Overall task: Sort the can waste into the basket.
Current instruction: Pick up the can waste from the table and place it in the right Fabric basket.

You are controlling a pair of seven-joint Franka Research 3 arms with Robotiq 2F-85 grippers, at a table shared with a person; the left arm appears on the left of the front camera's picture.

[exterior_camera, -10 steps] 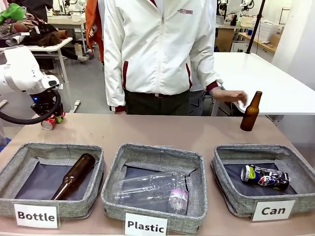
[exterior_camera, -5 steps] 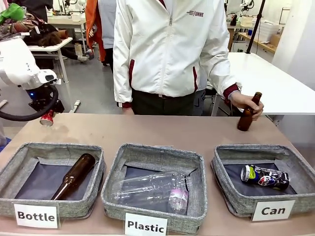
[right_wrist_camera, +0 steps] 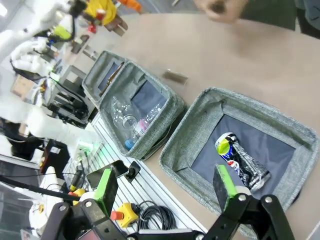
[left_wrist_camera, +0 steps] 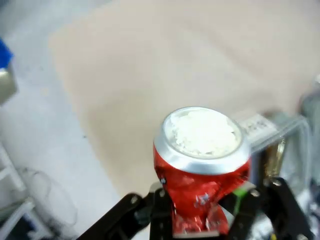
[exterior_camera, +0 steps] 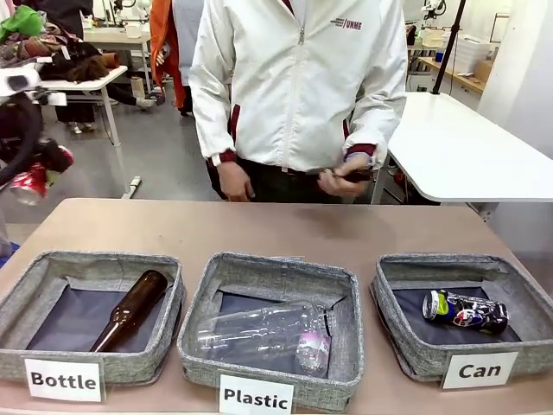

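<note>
Beige tabletop [exterior_camera: 285, 226] runs across my front view, with three grey fabric baskets lined along the near edge. At lower right of the frame sits the basket labelled "Can" [exterior_camera: 458, 261], and the dark can [exterior_camera: 467, 311] lies on its side on the dark base, its logo facing up. The "Plastic" basket [exterior_camera: 268, 264] at lower centre holds a clear bottle [exterior_camera: 268, 333]. The "Bottle" basket [exterior_camera: 86, 259] at lower left holds a brown bottle [exterior_camera: 130, 309] lying diagonally.

My left gripper [exterior_camera: 36, 175] hangs at the far left edge of the frame, up off the table and beyond its corner, clamped on the crushed red can [exterior_camera: 28, 183]. In the left wrist view the red can [left_wrist_camera: 202, 165] stands between the fingers with its silver end towards the camera, and the green pads press on its dented body. The picture is blurred there.

My right gripper [right_wrist_camera: 165, 187] is spread wide with nothing between the pads. It hovers short of the "Can" basket [right_wrist_camera: 187, 135], on my side, looking down on the dark can [right_wrist_camera: 242, 160] inside.

Across the table stands a person in a white jacket, one hand [exterior_camera: 235, 181] low near the table's far edge, the other hand [exterior_camera: 341, 180] at the waist.
</note>
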